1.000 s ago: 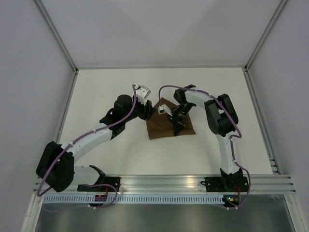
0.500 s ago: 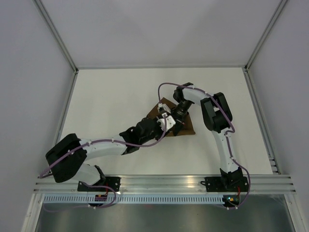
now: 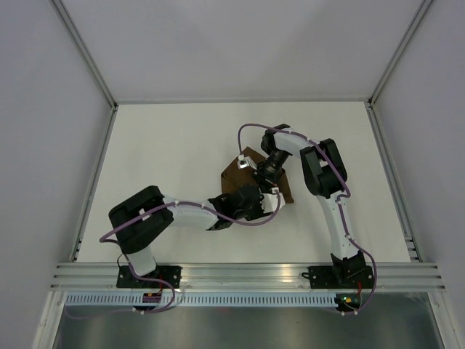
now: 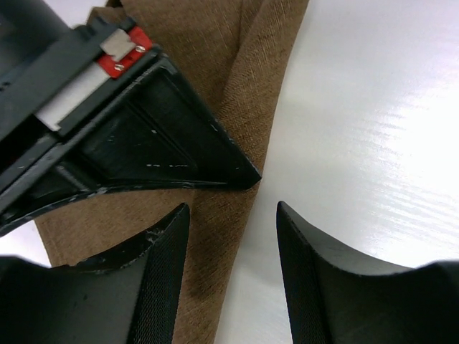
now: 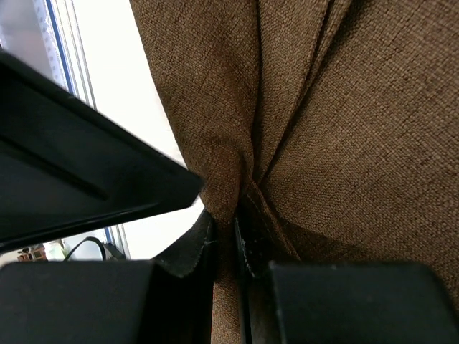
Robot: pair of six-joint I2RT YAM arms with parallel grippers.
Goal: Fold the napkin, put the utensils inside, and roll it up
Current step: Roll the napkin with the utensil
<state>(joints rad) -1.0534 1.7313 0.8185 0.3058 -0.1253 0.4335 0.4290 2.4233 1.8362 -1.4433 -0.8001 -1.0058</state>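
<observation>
The dark brown napkin (image 3: 232,177) lies bunched at the table's middle, mostly hidden under both grippers. My right gripper (image 3: 266,174) is shut on a pinched fold of the napkin (image 5: 358,143), the cloth squeezed between its fingers (image 5: 208,251). My left gripper (image 3: 259,201) is open at the napkin's near edge. In the left wrist view the napkin's edge (image 4: 240,79) runs between its open fingertips (image 4: 172,236), and the right gripper's finger (image 4: 158,143) sits just above. The utensils are out of view.
The white table (image 3: 167,145) is walled at the back and both sides. A metal rail (image 3: 247,273) runs along the near edge. The two arms nearly touch over the napkin.
My left arm has swung from the napkin's left side round to its near edge, stretching low over the table. My right gripper has stayed shut on the cloth.
</observation>
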